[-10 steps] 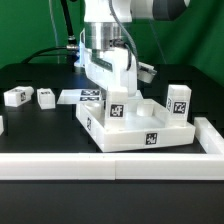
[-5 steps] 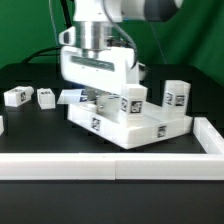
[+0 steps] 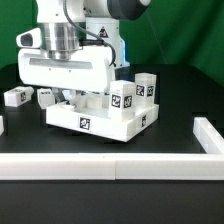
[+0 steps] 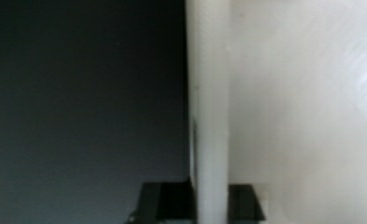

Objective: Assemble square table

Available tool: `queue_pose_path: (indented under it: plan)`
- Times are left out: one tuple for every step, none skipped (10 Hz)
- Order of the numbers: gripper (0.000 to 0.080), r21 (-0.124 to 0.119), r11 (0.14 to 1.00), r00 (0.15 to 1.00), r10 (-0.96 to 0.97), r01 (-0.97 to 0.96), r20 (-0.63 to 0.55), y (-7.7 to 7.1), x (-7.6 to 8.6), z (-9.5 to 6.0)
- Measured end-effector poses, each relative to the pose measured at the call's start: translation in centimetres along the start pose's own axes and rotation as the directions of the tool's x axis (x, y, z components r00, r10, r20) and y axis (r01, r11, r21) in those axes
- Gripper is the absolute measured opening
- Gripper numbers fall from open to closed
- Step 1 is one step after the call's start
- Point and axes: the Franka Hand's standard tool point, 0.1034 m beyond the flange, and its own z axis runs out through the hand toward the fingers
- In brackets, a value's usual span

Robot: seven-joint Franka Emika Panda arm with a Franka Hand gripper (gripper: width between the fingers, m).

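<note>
Grip is the point here: the two-finger gripper [image 3: 84, 100], under the arm's bulky white hand in the left-centre of the exterior frame, is pressed together on the raised rim of the white plastic square tabletop [image 3: 105, 127]. In the wrist view, the dark fingers [image 4: 162, 203] flank that white wall [image 4: 286, 100] with no gap that I can make out. The tabletop sits centre-frame on the black table [image 3: 175, 100], seemingly flat, one corner towards the lower right. From the gripper, most of the tray spreads to the exterior view's right. Two white block legs [image 3: 124, 97] stand upright at that far side. The pinched wall runs crosswise to the closing line. Any turn or slide would probably pivot about this off-centre hold.
</note>
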Motion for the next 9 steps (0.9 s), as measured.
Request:
queue_pose_path:
  plan:
    - [0.006, -0.007, 0.988, 0.988, -0.153, 0.153, -0.003, -0.3, 1.0, -0.3]
    - [0.006, -0.019, 0.962, 0.962, -0.273, 0.273, -0.01, -1.1, 2.6, -0.7]
    - [0.006, -0.04, 0.928, 0.928, -0.372, 0.371, -0.013, -2.0, 3.6, -0.8]
    - [0.006, -0.053, 0.88, 0.881, -0.473, 0.472, -0.011, -2.4, 3.5, -0.7]
    - [0.006, -0.055, 0.864, 0.865, -0.501, 0.5, -0.005, -2.2, 3.5, -0.7]
    - [0.006, -0.057, 0.825, 0.827, -0.563, 0.562, 0.0, -2.0, 3.5, -0.7]
    - [0.006, -0.061, 0.781, 0.782, -0.623, 0.622, 0.008, -2.2, 3.6, -0.7]
    - [0.006, -0.078, 0.676, 0.679, -0.734, 0.733, 0.027, -3.5, 4.3, -1.0]
    - [0.006, -0.093, 0.532, 0.537, -0.842, 0.842, 0.043, -4.7, 5.4, -1.3]
